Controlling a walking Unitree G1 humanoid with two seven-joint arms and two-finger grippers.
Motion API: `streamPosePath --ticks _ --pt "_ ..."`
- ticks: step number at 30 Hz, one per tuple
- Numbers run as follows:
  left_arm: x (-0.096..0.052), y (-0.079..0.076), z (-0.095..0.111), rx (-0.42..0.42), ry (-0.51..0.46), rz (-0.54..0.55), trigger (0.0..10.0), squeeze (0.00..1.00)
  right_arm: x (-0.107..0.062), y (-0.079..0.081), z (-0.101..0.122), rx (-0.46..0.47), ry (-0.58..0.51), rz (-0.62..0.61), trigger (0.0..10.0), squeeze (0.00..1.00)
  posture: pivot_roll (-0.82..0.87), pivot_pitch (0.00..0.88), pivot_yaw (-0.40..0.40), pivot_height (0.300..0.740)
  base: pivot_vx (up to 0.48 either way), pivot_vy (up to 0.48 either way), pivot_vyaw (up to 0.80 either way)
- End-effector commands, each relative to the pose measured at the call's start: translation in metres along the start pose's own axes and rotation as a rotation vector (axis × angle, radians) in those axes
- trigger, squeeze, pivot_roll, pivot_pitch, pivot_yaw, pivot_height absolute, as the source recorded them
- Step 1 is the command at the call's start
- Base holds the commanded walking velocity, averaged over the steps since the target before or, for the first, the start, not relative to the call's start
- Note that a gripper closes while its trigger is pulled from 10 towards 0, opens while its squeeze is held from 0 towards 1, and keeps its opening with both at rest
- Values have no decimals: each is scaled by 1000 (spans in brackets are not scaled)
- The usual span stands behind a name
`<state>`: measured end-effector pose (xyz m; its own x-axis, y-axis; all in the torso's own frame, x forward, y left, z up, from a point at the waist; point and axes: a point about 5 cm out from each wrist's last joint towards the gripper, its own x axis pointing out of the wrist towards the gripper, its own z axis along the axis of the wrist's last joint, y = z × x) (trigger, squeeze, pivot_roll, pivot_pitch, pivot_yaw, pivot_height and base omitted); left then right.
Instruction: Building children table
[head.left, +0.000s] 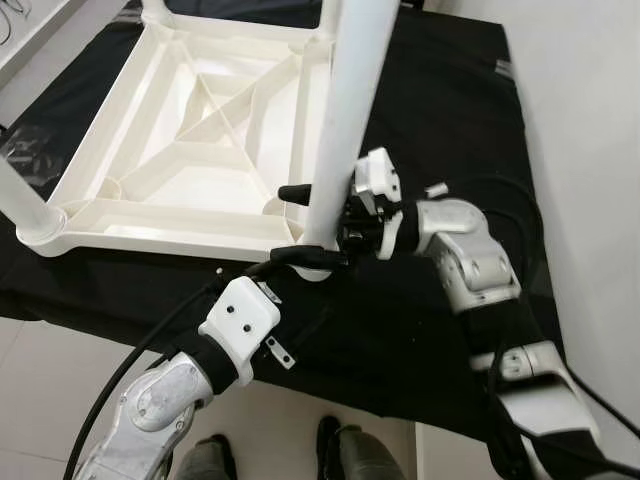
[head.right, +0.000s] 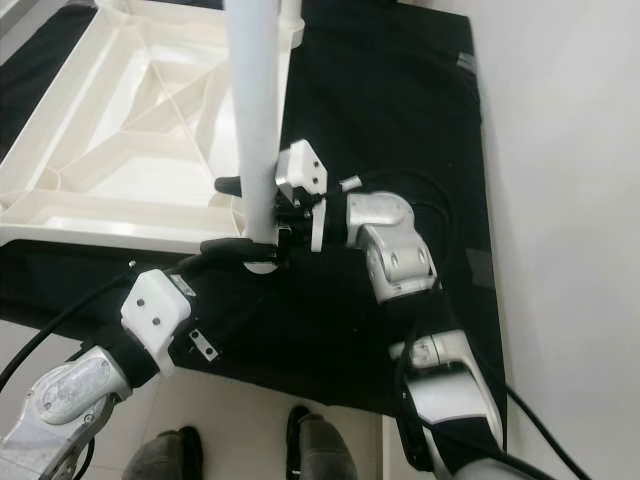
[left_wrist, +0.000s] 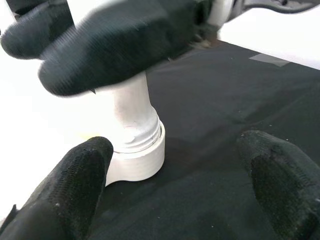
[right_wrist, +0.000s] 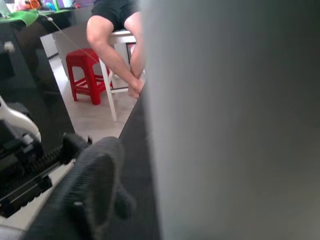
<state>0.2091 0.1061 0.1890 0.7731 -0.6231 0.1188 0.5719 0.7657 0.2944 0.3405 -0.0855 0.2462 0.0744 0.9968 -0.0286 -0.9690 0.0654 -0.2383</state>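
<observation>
Right end effector (head.left: 305, 222) around unmarked white table leg (head.left: 345, 110).

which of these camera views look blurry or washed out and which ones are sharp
Left eye view: sharp, evenly lit; the table leg and right gripper read clearly. Left wrist view: the near fingers are soft, the white tabletop blown out. Right wrist view: the leg is a grey out-of-focus mass; the red stool behind is sharper.

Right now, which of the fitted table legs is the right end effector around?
The near-right corner leg, standing in its socket; the right end effector is open around it. The near-left leg is untouched.
</observation>
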Motion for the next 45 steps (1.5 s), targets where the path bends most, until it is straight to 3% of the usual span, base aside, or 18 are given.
streamPosePath --ticks 1,11,14,16,18,19,20,21,22,23,24,28,34,35,37,38,42,45 --pt "-2 -3 -2 -8 10 -5 10000 0 6 1 -1 8 -19 60 0 0 120 246 -122 740 0 0 0" --pt "-2 -3 -2 -10 10 -2 10000 0 -2 -5 -9 11 -5 100 0 0 110 254 -125 740 0 0 0" --pt "-3 -3 -2 -13 10 -3 10000 0 -12 -6 -23 -2 37 -75 0 0 97 258 -131 740 0 0 0" --pt "-3 -3 -2 -13 10 -3 10000 0 -13 -6 -25 -6 43 -106 0 0 97 258 -131 740 0 0 0" --pt "-4 -3 -2 -13 11 -2 10000 0 -13 -1 -34 40 58 -197 0 0 86 259 -133 740 0 0 0" --pt "-4 -2 -3 -14 13 -2 10000 0 -5 9 -52 136 74 -364 0 0 77 261 -134 740 0 0 0" --pt "-4 -2 -3 -14 13 -2 10000 0 -5 9 -52 136 74 -364 0 0 77 261 -134 740 0 0 0" --pt "-5 -2 -3 -16 14 -2 10000 0 -1 17 -64 203 94 -490 0 0 74 261 -135 740 0 0 0" --pt "-5 -3 -3 -15 16 -7 10000 0 9 39 -84 269 165 -685 0 0 100 279 -132 740 0 0 0" --pt "-5 -3 -3 -15 16 -7 10000 0 9 39 -84 269 165 -685 0 0 100 279 -132 740 0 0 0" --pt "-5 -3 -3 -14 17 -11 10000 0 15 54 -91 273 215 -789 0 0 94 270 -126 740 0 0 0" --pt "-5 -1 -3 -12 18 -7 10000 0 25 59 -90 231 250 -826 0 0 91 266 -132 740 0 0 0" --pt "-6 0 -3 -6 18 -1 10000 0 29 43 -83 208 226 -822 0 0 100 264 -137 740 0 0 0" --pt "-7 1 -3 -3 22 3 10000 0 29 36 -78 202 219 -837 10000 0 102 264 -134 740 0 0 0" --pt "-7 2 -3 -1 22 7 10000 0 29 30 -71 191 194 -844 10000 0 103 261 -131 740 0 0 0" --pt "-6 3 -3 1 22 9 10000 0 29 22 -65 185 159 -831 10000 1000 100 259 -131 740 0 0 0" --pt "-5 2 -2 0 19 9 10000 0 28 11 -54 177 94 -790 10000 1000 102 257 -130 740 0 0 0" --pt "-5 1 -3 -1 18 8 10000 0 25 -1 -37 141 8 -651 10000 1000 108 256 -131 740 0 0 0"
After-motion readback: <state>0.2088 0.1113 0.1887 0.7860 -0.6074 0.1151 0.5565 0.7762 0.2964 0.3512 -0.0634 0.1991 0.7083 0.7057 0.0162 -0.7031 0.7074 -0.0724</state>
